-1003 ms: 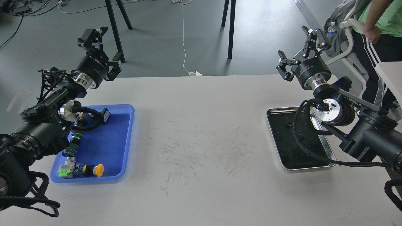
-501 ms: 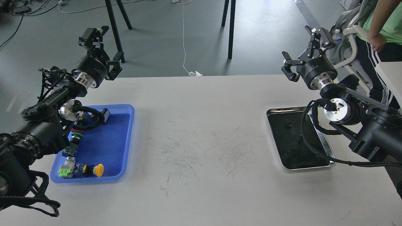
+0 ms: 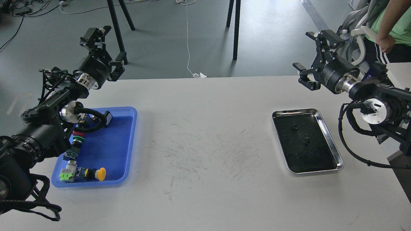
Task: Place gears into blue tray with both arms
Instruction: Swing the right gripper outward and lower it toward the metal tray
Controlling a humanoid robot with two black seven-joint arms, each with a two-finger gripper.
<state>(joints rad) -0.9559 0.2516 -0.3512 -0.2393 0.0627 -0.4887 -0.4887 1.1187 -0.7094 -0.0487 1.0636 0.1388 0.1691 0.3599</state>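
Observation:
Two tiny black gears (image 3: 294, 127) (image 3: 307, 140) lie on the black lining of a shiny metal tray (image 3: 334, 150) at the table's right. The blue tray (image 3: 128, 144) sits at the left and holds several colourful push-button switches (image 3: 83, 173) along its left and front sides. No gears show in it. My left gripper (image 3: 106, 51) hangs open above the table's far left edge, beyond the blue tray, holding nothing. Up and to the right of the metal tray, past the far right edge, my right gripper (image 3: 314, 57) is open and empty.
A person in a green shirt (image 3: 390, 22) stands by a chair at the far right corner. Black stand legs (image 3: 236, 29) and a white cable (image 3: 188, 35) are on the floor beyond the table. My left arm's cables (image 3: 93, 123) droop over the blue tray's back left corner.
My right arm has swung right and away from the metal tray, uncovering its right side. The left arm has hardly moved. The gears have stayed where they were.

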